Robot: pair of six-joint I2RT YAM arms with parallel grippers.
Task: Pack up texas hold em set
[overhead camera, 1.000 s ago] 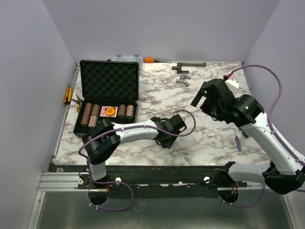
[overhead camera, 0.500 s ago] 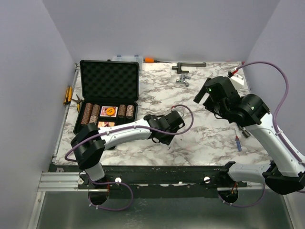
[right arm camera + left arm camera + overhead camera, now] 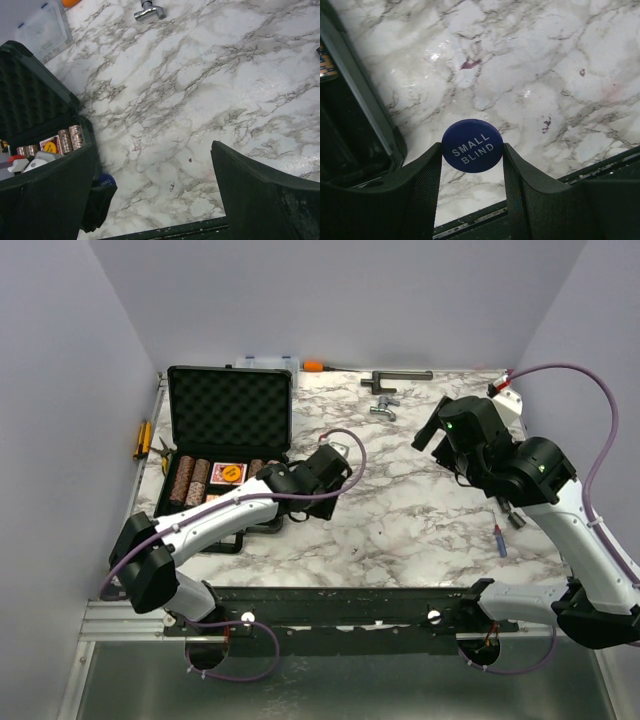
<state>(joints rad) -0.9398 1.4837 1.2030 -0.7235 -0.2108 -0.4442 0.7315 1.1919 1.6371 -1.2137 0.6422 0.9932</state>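
- The left gripper (image 3: 472, 156) is clamped on the round blue token (image 3: 472, 145) marked SMALL BLIND, with its 2 jaws pressing on opposite edges, over the marble table (image 3: 535, 65).
- The open black case (image 3: 228, 405) sits at the table's rear left. Chip stacks (image 3: 190, 480) and a red card deck (image 3: 228, 473) occupy its base.
- The case's right front corner lies just beside the token, to the left in the wrist view. The coming move probably runs leftward over that rim.
- The right gripper (image 3: 152, 150) stands wide apart, holds nothing, and is well apart from the case. The left arm is nearer.
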